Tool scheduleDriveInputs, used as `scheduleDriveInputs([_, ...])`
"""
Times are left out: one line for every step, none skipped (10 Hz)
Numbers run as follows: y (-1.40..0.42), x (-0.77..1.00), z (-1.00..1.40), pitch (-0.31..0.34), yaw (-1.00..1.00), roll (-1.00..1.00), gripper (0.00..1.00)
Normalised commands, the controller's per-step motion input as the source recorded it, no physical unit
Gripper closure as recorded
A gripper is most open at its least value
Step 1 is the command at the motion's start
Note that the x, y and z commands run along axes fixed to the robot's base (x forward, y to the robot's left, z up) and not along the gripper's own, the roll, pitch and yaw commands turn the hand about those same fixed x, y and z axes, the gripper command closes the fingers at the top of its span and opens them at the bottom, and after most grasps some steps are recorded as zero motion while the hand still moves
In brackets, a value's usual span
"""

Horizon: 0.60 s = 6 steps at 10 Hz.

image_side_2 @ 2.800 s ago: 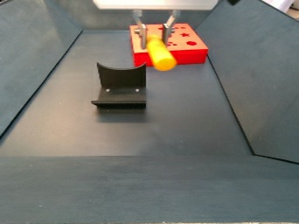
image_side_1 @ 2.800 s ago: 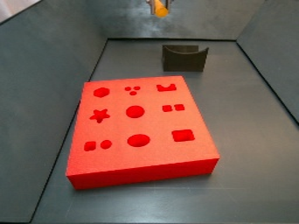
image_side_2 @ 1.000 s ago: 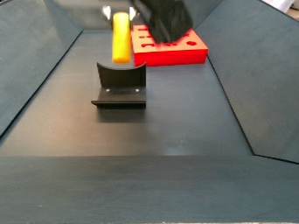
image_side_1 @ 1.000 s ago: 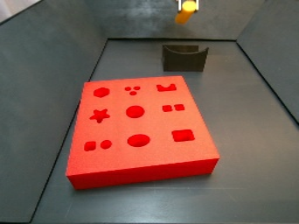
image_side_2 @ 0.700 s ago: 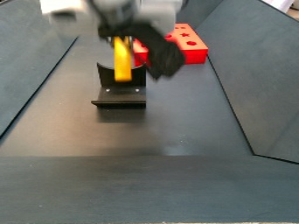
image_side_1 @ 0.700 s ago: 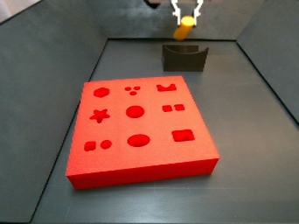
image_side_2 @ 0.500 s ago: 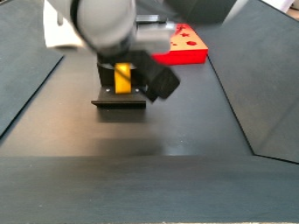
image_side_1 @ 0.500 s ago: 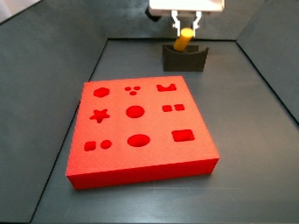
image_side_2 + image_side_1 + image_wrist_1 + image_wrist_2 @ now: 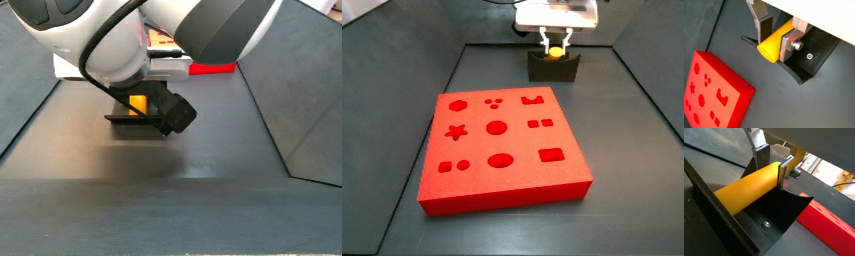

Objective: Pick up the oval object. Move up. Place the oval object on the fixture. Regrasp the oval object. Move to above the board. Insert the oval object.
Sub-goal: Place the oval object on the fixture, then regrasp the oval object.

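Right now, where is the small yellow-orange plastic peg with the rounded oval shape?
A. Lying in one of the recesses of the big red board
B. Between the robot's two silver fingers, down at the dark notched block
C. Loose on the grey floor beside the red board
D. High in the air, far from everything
B: in a wrist view the yellow-orange peg sits clamped in the gripper, right at the dark notched fixture, away from the red board.

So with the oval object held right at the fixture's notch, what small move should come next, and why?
Probably a short further descent, then release. The gripper holds the oval object between its fingers just over the fixture, low in its curved notch in a side view; whether it is seated cannot be told.
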Motion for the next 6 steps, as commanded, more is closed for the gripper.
scheduleDriveInputs([0.12,0.07,-0.4,-0.064,-0.09,-0.12,1.0])
scheduleDriveInputs([0.12,0.07,-0.41,-0.062,-0.07,-0.12,1.0])
scheduleDriveInputs([0.0,0.0,0.0,0.0,0.0,0.0,0.0])
scheduleDriveInputs([0.0,0.0,1.0,-0.045,-0.03,0.04,0.0])
scheduleDriveInputs([0.0,-0.01,1.0,-0.037,-0.01,0.05,0.0])
scheduleDriveInputs([0.0,-0.03,1.0,-0.022,0.01,0.05,0.0])
